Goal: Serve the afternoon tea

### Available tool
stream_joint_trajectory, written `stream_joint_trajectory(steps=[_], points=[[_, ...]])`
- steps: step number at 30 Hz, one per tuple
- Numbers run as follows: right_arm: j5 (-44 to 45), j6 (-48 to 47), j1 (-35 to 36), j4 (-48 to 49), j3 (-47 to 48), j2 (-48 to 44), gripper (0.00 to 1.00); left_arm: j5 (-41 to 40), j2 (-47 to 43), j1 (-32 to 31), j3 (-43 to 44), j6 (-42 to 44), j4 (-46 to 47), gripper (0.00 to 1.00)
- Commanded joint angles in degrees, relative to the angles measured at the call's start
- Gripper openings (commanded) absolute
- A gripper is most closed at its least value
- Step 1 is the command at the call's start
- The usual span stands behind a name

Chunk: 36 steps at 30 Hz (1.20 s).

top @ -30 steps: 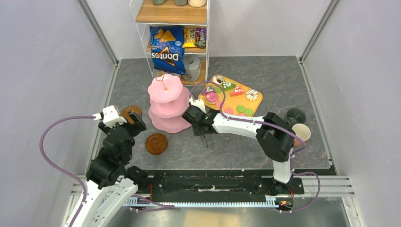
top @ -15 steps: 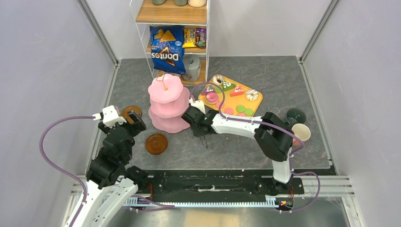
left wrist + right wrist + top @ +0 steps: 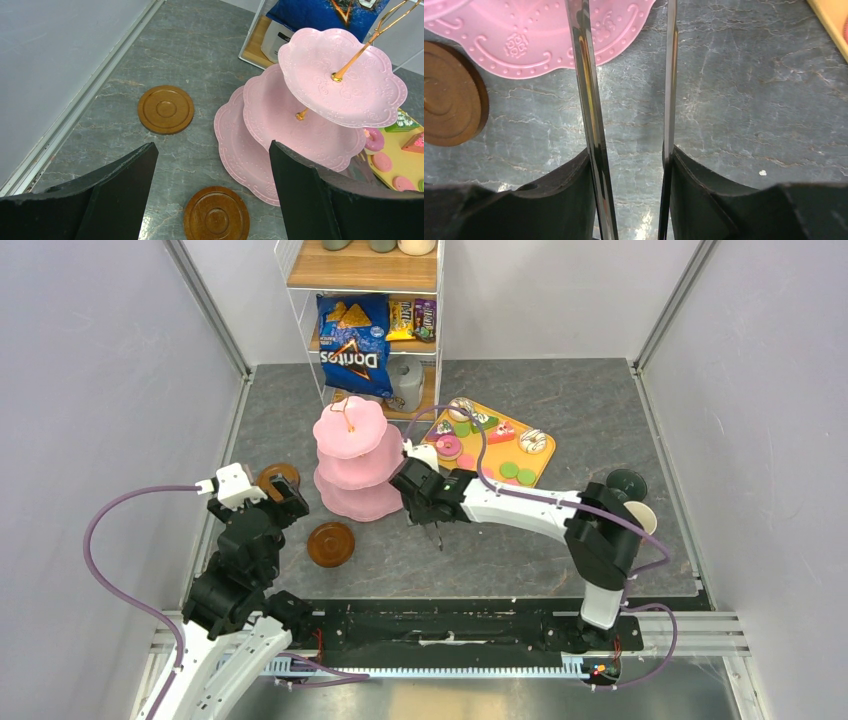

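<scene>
**A:** What's where?

**B:** The pink stand (image 3: 350,465) is in the middle, with nothing on the tiers that show. The yellow tray (image 3: 545,458) just right of it holds all the cakes and macarons (image 3: 508,470). Two saucers (image 3: 330,544) lie bare on its left.

**A:** And the grippers?

**B:** The right gripper (image 3: 630,165) is clamped on the tongs (image 3: 589,100), blades apart, low beside the stand's bottom tier. The left gripper (image 3: 211,149) gapes wide, empty.

**A:** So, the next move?

**B:** I'd carry the tongs over the tray, straddle one sweet, squeeze gently, and lift clear of the tier rims.
</scene>
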Motion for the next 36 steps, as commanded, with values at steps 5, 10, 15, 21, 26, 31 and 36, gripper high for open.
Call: stream_joint_trajectory(steps=[5,10,15,21,26,31,36], points=[[4.9,-1.2,0.1,-3.3,-6.6,-10.3,0.52,0.1,0.0,0.3,0.1,-1.3,1.7,0.90],[7.2,-1.9,-2.4,-4.7,-10.8,-15.4,0.51,0.1,0.0,0.3,0.0,-1.3,1.6,0.90],[7.6,-2.8,-8.4,-5.2,-15.4,-20.1,0.51,0.1,0.0,0.3,0.0,-1.5,1.5,0.90],[8.1,-4.5,-16.3,-5.1,-20.1,-24.2,0.50,0.2,-0.4,0.3,0.1,-1.6,1.4,0.90],[7.4,-5.2,-20.5,-3.3,-22.2,-24.7,0.50,0.2,-0.6,0.3,0.1,-1.6,1.5,0.90],[4.0,-5.2,-23.2,-0.4,-21.1,-22.5,0.50,0.3,-0.6,0.3,0.2,-1.6,1.5,0.90],[2.1,-7.8,-23.5,1.6,-17.3,-18.9,0.49,0.3,-1.0,0.3,0.1,-1.6,1.5,0.90]])
